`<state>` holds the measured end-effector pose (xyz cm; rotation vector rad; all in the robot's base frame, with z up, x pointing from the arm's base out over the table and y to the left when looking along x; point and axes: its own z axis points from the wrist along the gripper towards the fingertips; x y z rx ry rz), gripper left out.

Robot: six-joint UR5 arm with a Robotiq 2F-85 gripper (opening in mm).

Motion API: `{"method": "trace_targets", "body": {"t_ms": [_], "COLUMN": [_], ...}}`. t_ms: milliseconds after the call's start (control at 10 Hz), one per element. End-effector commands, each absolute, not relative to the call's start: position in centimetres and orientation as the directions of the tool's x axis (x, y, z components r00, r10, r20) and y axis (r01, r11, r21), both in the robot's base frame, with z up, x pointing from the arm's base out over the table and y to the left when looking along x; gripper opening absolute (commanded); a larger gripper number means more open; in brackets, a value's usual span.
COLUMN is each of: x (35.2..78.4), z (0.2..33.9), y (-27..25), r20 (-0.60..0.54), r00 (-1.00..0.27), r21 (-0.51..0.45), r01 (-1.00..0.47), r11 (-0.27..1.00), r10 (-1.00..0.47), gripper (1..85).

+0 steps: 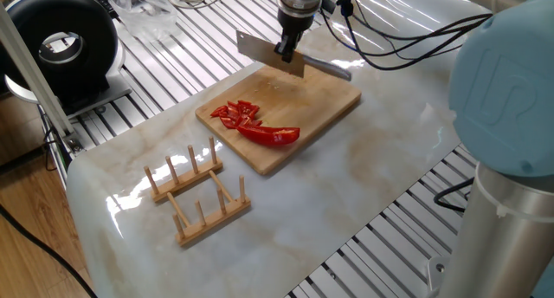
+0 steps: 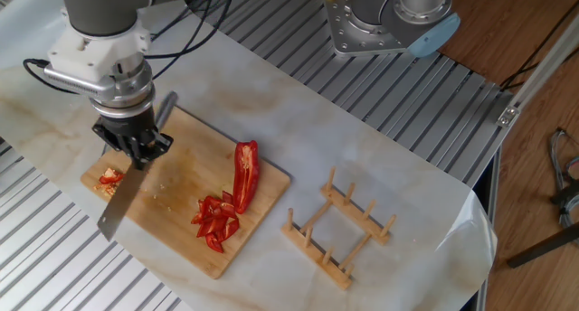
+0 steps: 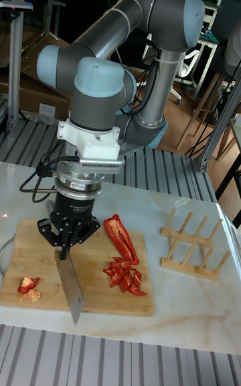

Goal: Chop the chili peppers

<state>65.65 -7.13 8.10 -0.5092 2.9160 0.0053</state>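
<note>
Claw [image 2: 136,151] grips one knife [image 2: 122,202] | chili peppers [image 2: 244,171] – one half, two piles

Glossy red chili peppers [image 2: 245,173] — 1 long half beside a heap of cut bits — lie flat.

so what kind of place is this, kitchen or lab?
Likely a robotics lab, not a kitchen: the cutting board sits on a marble-look sheet over slatted aluminium tabling, a UR arm is mounted beside it, and cables run loose.
</note>
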Motion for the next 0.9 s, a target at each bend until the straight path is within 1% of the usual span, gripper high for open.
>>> {"method": "trace_targets", "body": {"t_ms": [0,300,600,800], "x": [66.1,65.5,65.7,66.3], "z": [9.0,9.2,8.8,8.4], "y": [-4.0,-1.4,-0.3,-0.4], "r20": [-0.193,-0.115,-0.094,-0.088], "r00": [-0.948,-0.955,-0.944,-0.938], "r21": [0.062,0.077,0.077,0.055], "r01": [-0.268,-0.283,-0.324,-0.342], "r11": [0.961,0.956,0.943,0.938], "r10": [-0.252,-0.274,-0.317,-0.336], "gripper": [1.3,1.3,1.3,1.3]}}
